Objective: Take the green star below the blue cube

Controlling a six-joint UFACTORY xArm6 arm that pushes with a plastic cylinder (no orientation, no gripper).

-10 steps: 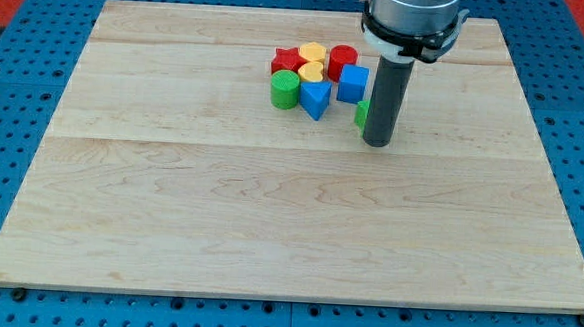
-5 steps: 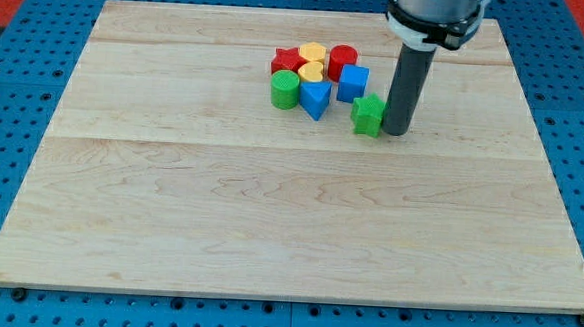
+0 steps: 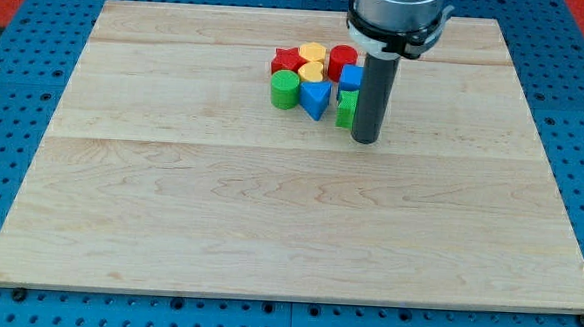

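Note:
The green star (image 3: 345, 110) lies just below the blue cube (image 3: 350, 78), touching or nearly touching it, and is partly hidden by my rod. My tip (image 3: 365, 140) rests on the board at the star's right side, against it. The blue cube is at the right end of a tight cluster near the view's top centre.
The cluster also holds a red star (image 3: 287, 60), two yellow blocks (image 3: 312, 54), a red cylinder (image 3: 342, 58), a green cylinder (image 3: 285, 88) and a blue triangular block (image 3: 315, 100). The wooden board (image 3: 289, 213) sits on a blue pegboard.
My rod swung right past the star, then came back left, pushing the green star left to sit under the blue cube.

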